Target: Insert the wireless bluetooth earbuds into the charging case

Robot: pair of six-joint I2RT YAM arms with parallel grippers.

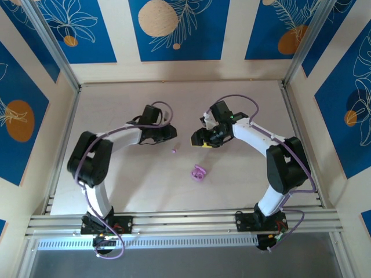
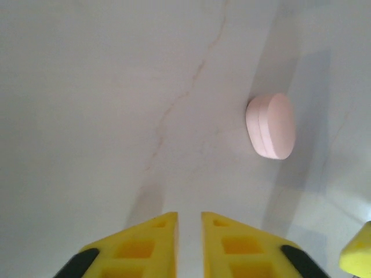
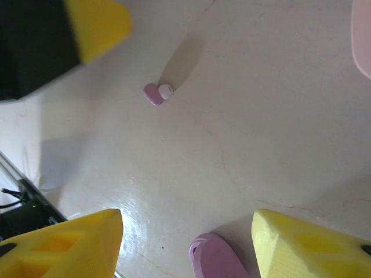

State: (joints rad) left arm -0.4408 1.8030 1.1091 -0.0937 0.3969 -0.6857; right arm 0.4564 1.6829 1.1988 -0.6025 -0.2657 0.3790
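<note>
Right wrist view has a purple earbud (image 3: 157,93) lying loose on the bench (image 3: 261,145), well ahead of the right jaws, probably parked there for pickup. Those jaws are spread wide and empty, with the purple charging case (image 3: 211,258) between them, ungripped. Left jaws are barely cracked and hold nothing, pink case (image 2: 271,126) ahead to their right.

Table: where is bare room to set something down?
Free: the far strip of the table beyond the left gripper and right gripper, and the near strip between the purple case and the front rail. Crowded: the middle, around the purple bud.
</note>
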